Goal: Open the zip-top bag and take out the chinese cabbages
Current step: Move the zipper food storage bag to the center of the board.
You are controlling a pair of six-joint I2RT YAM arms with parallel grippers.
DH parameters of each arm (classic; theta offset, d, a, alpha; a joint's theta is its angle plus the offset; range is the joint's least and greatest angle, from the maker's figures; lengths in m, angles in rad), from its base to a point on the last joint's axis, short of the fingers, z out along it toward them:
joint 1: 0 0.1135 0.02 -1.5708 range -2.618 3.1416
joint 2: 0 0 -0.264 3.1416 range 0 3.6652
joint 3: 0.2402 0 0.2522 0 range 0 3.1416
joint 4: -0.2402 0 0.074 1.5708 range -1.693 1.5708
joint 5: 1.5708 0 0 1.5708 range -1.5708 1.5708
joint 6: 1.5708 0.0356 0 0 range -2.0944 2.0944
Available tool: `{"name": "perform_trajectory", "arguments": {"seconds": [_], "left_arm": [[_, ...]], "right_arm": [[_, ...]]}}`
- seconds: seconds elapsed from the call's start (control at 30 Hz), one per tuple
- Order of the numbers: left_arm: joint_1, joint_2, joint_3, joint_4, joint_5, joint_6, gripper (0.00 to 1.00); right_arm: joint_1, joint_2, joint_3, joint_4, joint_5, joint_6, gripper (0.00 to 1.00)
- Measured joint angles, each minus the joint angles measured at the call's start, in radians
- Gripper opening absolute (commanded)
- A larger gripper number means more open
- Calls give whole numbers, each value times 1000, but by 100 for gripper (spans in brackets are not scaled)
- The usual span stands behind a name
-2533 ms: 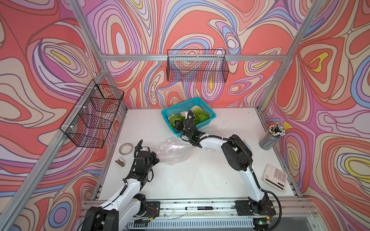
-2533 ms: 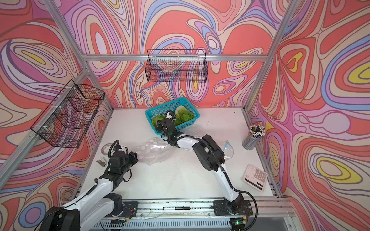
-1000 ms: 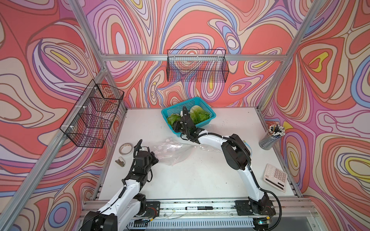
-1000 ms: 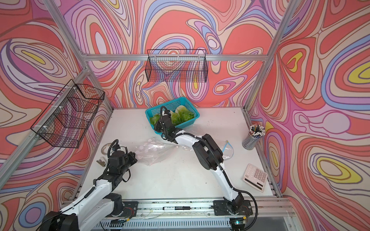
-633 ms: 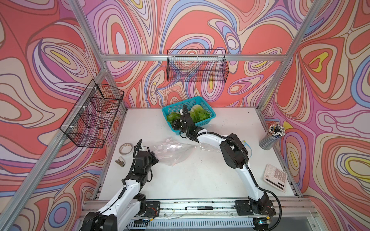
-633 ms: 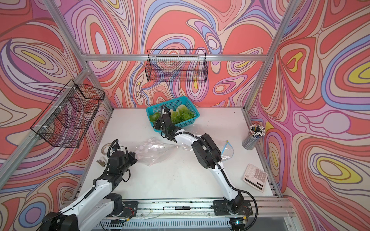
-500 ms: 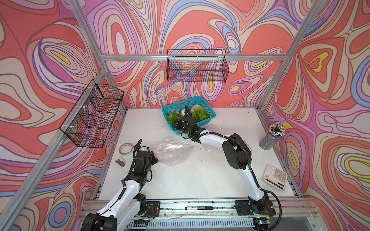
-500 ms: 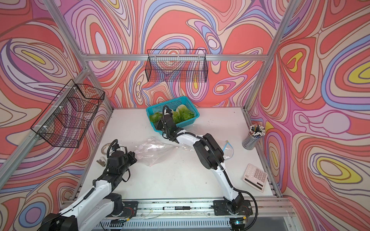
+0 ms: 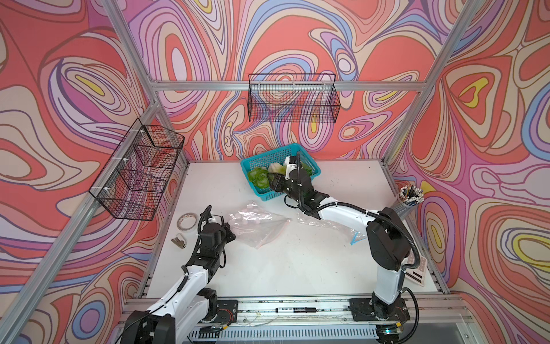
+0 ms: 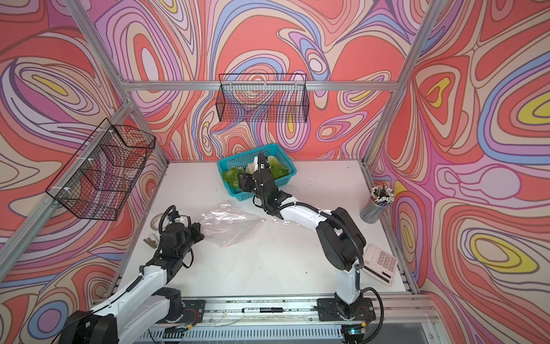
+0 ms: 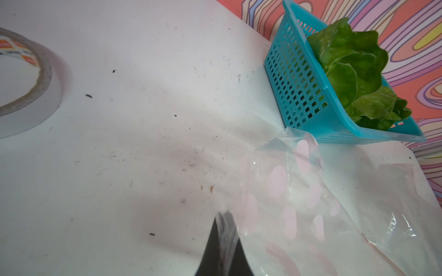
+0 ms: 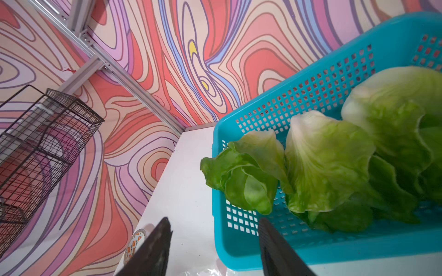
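Your right gripper (image 12: 214, 224) hangs open, empty, over the basket (image 9: 269, 152) at upper centre; all three cabbages (image 9: 258, 178) lie inside, nearest just left of its tips. Your left gripper (image 11: 223, 223) pinches the bag (image 9: 257, 227).

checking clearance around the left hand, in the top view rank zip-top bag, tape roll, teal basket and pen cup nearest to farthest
1. zip-top bag: pinched in the left hand, spreading to its right.
2. tape roll: close by, on its left.
3. teal basket: ahead, by the back wall.
4. pen cup: far right table edge.
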Motion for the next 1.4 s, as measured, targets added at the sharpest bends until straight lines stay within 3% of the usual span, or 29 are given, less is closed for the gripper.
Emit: {"name": "perform_trajectory", "arguments": {"seconds": [0.37, 0.57, 0.67, 0.83, 0.97, 1.17, 1.4], "left_arm": [[11, 254, 49, 225, 11, 104, 2], [19, 367, 158, 243, 60, 141, 24], [19, 367, 153, 263, 71, 146, 47], [19, 356, 128, 283, 74, 146, 69], [19, 301, 116, 259, 61, 144, 100], [17, 172, 109, 198, 16, 145, 100], [-34, -34, 110, 32, -128, 204, 100]], "right_arm": [[-5, -216, -231, -31, 118, -287, 69], [-46, -367, -426, 15, 209, -422, 72], [-62, -421, -510, 40, 261, -489, 73], [-80, -500, -631, 109, 349, -607, 76], [-129, -553, -736, 211, 398, -687, 80], [-252, -566, -901, 393, 424, -729, 82], [-433, -482, -990, 566, 335, -682, 81]]}}
